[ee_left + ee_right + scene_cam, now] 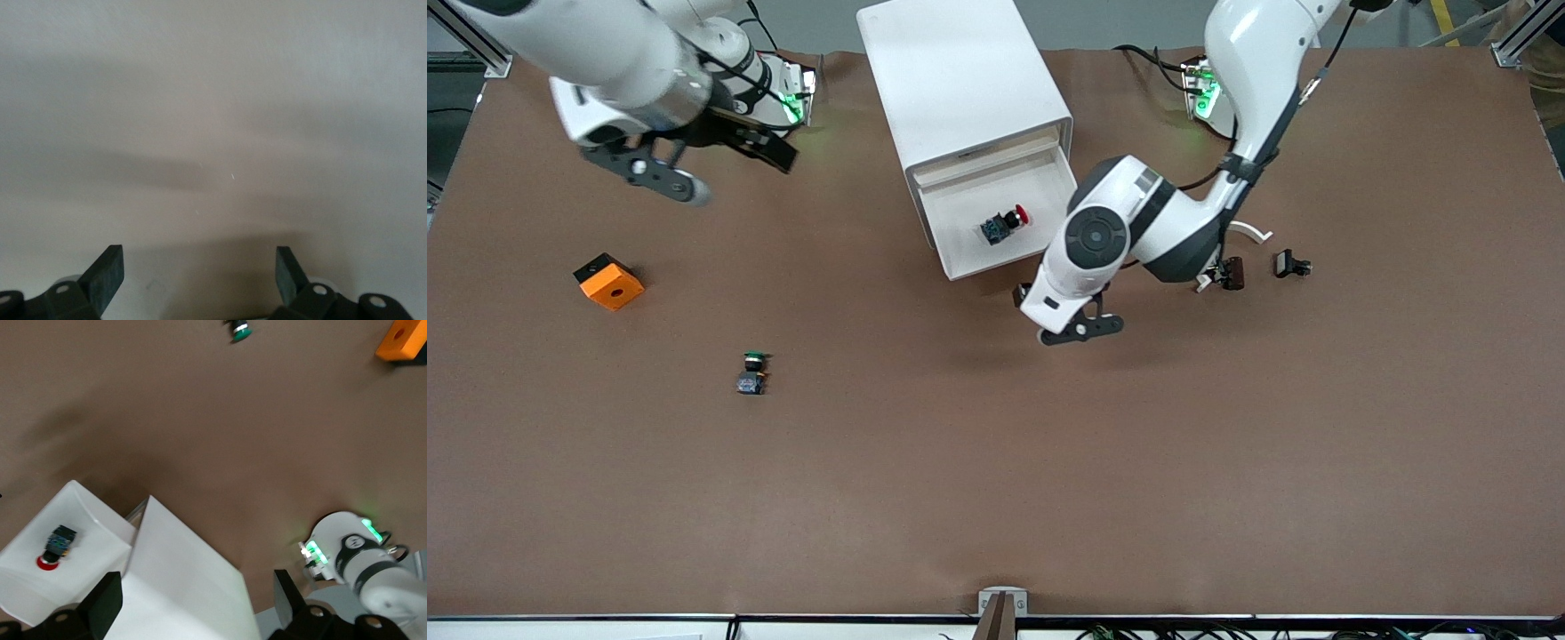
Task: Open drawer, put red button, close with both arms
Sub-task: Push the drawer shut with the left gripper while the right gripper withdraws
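Observation:
The red button (1007, 223) lies on its side in the open drawer (971, 258) of the white cabinet (960, 80). It also shows in the right wrist view (53, 547), inside the drawer (93, 513). My left gripper (1049, 313) is open and empty, well above the table just in front of the drawer. The left wrist view shows only a pale surface close up between the open fingers of that gripper (200, 257). My right gripper (738, 178) is open and empty, held high over the table at the right arm's end, and its wrist view (197, 583) looks down on the cabinet (187, 587).
A green-capped button (753, 372) and an orange block (609, 282) lie on the brown table toward the right arm's end. Both also show in the right wrist view, the green button (238, 330) and the block (402, 340). Two small black parts (1232, 271) (1291, 264) lie toward the left arm's end.

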`<state>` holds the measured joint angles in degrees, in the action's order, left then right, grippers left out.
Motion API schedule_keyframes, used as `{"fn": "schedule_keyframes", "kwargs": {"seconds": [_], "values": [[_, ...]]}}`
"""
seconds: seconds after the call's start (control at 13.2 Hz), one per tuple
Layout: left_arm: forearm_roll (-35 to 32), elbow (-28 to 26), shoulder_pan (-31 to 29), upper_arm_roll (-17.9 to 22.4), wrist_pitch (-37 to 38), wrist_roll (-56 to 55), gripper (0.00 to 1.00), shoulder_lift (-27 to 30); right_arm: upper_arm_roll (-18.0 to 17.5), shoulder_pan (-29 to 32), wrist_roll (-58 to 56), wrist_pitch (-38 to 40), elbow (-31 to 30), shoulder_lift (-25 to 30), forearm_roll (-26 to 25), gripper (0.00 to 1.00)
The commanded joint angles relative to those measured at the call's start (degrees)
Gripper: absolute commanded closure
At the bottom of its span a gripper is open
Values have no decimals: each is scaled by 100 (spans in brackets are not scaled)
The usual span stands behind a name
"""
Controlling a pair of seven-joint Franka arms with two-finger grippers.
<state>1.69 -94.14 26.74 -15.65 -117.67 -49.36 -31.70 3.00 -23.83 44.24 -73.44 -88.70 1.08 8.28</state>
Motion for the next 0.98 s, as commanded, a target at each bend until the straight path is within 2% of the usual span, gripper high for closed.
{"fn": "schedule_keyframes", "kwargs": {"seconds": [0.0,0.23,0.53,0.91], "values": [[-55,-193,190,-17,-81,-38,0,68,-106,711,-1212,-153,-700,603,-107,0],[120,-245,419,-130,-72,-328,0,59,-106,1397,-2425,-241,-806,621,-282,0],[183,-447,411,-648,-37,-723,0,85,-106,2267,-4236,-1205,-1648,955,-362,0],[183,-571,411,-1255,-37,-1224,0,76,-141,2383,-4398,-1480,-1686,982,-546,0]]}}
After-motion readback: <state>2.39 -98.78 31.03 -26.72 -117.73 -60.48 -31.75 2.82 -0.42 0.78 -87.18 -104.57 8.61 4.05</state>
